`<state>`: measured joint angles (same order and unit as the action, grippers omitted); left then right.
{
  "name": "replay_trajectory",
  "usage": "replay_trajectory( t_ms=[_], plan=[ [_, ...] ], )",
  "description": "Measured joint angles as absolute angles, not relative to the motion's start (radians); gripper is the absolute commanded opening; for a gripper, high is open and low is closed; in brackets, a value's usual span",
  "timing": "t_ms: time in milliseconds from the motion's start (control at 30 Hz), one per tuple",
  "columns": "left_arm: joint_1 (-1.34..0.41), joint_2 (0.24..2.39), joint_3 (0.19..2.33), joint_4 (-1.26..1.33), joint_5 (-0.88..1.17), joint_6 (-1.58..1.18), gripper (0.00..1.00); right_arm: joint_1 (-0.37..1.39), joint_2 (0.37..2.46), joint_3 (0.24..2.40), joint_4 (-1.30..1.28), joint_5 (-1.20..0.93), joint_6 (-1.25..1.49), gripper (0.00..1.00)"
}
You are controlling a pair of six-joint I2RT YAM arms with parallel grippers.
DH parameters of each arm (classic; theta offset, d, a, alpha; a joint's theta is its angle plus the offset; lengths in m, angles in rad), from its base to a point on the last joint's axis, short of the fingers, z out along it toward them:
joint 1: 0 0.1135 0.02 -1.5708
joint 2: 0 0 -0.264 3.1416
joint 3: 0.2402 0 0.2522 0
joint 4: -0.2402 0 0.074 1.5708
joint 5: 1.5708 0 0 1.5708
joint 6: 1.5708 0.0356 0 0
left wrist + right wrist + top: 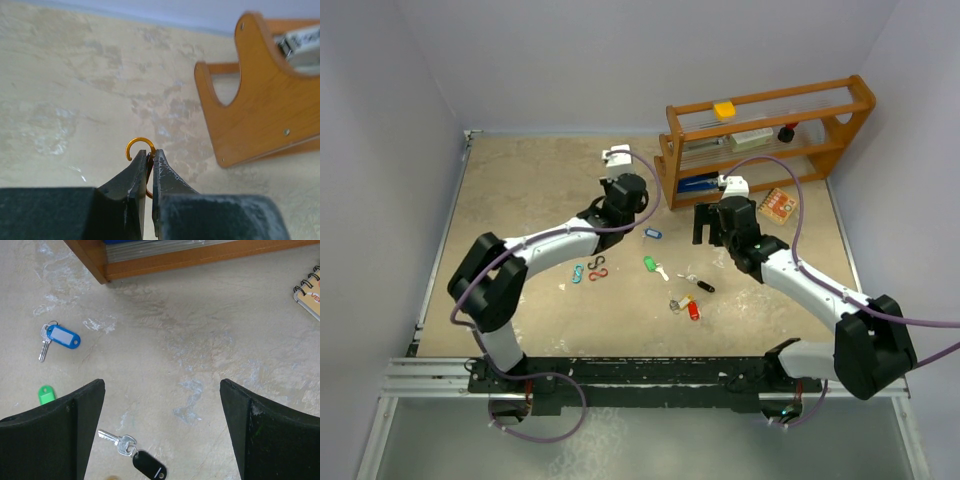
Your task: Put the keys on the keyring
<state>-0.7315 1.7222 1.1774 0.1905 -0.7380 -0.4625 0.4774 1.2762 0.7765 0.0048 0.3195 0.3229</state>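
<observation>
My left gripper (151,153) is shut on a small orange S-shaped clip (140,143) and holds it above the table; in the top view it (618,166) is at the far middle. My right gripper (162,385) is open and empty, hovering over the table near the rack (705,226). Under it lie a blue-tagged key (62,336), a green tag (46,394) and a black-tagged key (145,466). The top view shows the blue (652,234), green (650,264), black (704,286), red (694,312) and yellow (683,302) keys spread on the table.
A wooden rack (765,130) stands at the far right, close to both grippers; its end panel (260,105) is right of the left gripper. A spiral notebook (778,204) lies by the rack. Three S-shaped clips (592,270) lie left of the keys.
</observation>
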Motion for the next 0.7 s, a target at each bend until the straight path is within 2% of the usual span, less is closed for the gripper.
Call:
replay_trajectory(
  t_ms=[300, 700],
  plan=[
    [-0.737, 1.901, 1.211, 0.086, -0.659, -0.596, 0.00, 0.477, 1.276, 0.776, 0.004, 0.320, 0.323, 1.00],
    [-0.767, 1.978, 1.255, 0.079, -0.647, -0.682, 0.00, 0.477, 1.276, 0.776, 0.004, 0.320, 0.326, 1.00]
  ],
)
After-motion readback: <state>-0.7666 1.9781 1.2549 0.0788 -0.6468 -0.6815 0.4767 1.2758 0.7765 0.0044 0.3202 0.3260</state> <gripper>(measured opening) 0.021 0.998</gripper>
